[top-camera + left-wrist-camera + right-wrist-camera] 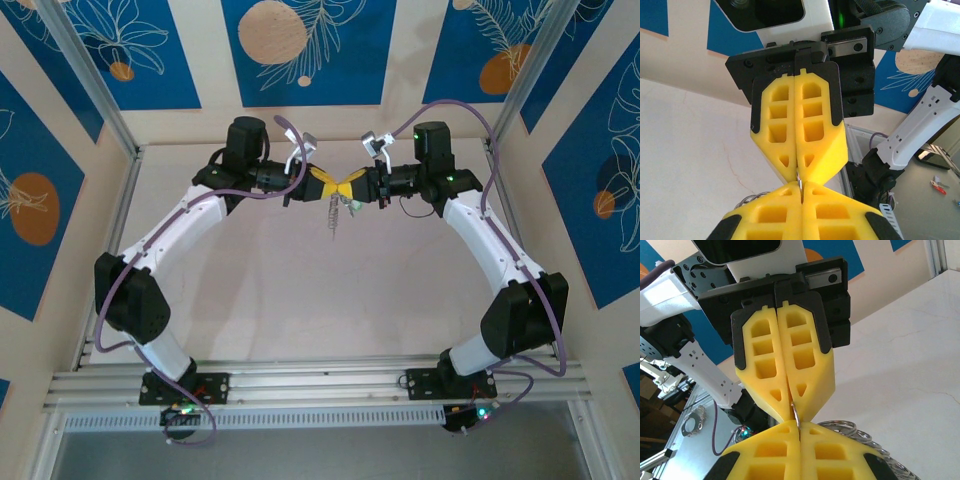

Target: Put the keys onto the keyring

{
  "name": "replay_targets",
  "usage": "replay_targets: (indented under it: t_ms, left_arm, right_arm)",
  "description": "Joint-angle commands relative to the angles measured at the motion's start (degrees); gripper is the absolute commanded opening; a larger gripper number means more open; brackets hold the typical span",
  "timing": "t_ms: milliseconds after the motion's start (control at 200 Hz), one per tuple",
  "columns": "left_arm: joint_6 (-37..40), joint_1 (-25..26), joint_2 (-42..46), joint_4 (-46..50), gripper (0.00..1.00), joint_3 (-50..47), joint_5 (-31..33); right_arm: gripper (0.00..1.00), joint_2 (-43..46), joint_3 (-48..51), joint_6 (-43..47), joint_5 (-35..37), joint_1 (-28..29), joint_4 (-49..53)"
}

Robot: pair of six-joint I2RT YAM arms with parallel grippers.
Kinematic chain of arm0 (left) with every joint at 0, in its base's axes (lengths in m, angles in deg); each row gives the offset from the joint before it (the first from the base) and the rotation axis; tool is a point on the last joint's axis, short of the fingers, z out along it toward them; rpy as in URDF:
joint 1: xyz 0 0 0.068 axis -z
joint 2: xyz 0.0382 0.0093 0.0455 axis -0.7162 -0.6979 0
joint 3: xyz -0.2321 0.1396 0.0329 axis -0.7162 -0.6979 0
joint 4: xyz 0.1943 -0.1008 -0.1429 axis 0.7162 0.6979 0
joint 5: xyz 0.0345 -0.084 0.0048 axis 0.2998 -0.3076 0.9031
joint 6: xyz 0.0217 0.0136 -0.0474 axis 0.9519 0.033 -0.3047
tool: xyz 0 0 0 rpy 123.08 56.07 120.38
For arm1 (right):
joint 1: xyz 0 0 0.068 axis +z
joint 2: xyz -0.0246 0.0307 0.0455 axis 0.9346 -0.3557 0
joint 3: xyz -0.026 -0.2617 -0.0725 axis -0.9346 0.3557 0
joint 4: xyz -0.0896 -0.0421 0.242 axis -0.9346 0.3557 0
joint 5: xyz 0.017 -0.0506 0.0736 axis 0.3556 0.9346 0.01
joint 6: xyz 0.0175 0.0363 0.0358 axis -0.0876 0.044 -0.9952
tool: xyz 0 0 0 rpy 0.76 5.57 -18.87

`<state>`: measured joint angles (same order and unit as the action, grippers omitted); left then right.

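My two grippers meet tip to tip in mid-air over the table's far middle. The left gripper point(332, 188) and the right gripper point(343, 188) are both shut on the keyring point(796, 414), a thin grey loop seen edge-on between the yellow fingertips. In the left wrist view the keyring point(800, 182) shows as a sliver at my left gripper point(801, 189), with the right gripper's fingers point(815, 145) above it. Its fringe of silvery rings point(860, 432) trails beside my right gripper point(799, 426) and hangs down as a chain point(334, 215). A tiny pale-green key point(350, 204) dangles just under the right fingertips.
The pale table top point(300, 300) lies well below the joined grippers. Aluminium frame posts point(90, 80) and blue patterned wall panels point(300, 45) ring the workspace. The arm bases sit on the rail point(320, 385) at the near edge.
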<state>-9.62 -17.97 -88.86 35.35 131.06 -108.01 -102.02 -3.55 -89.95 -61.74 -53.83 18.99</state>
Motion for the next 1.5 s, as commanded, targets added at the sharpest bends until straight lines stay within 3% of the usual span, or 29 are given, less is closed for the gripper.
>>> replay_targets:
  t_ms: [0, 75, 255, 425, 700, 1090, 1495]
  left_arm:
    - [1.16, 0.35, -0.15, -0.15, 0.05, 1.59, -0.09]
    - [0.77, 0.6, -0.16, -1.02, 0.0, 1.54, 0.19]
    - [0.83, 1.13, 0.35, -2.98, 0.0, 0.53, 0.38]
    - [-5.29, 1.18, 3.35, -14.78, 0.0, -5.67, 2.95]
    - [-16.68, 1.23, 6.37, -34.7, 0.0, -14.17, 4.46]
    - [-31.96, 1.3, 6.56, -55.17, 0.0, -18.88, 5.01]
    - [-33.67, 3.37, 6.82, -56.71, 0.0, -21.58, 9.67]
  right_arm:
    - [0.0, 0.65, -0.79, 0.36, -1.91, 0.31, -0.09]
    - [0.0, 0.88, -0.48, 0.19, -1.92, 0.31, -0.49]
    - [0.0, 2.04, 0.24, -1.61, -1.04, 0.15, -2.11]
    - [0.33, 6.75, 3.27, -5.45, -0.21, -2.72, -6.1]
    - [0.46, 17.76, 16.48, -17.3, 4.19, -6.98, -20.37]
    - [0.49, 21.4, 29.76, -32.46, 12.76, -5.43, -43.18]
    - [0.48, 19.32, 28.55, -34.9, 17.51, -1.46, -48.67]
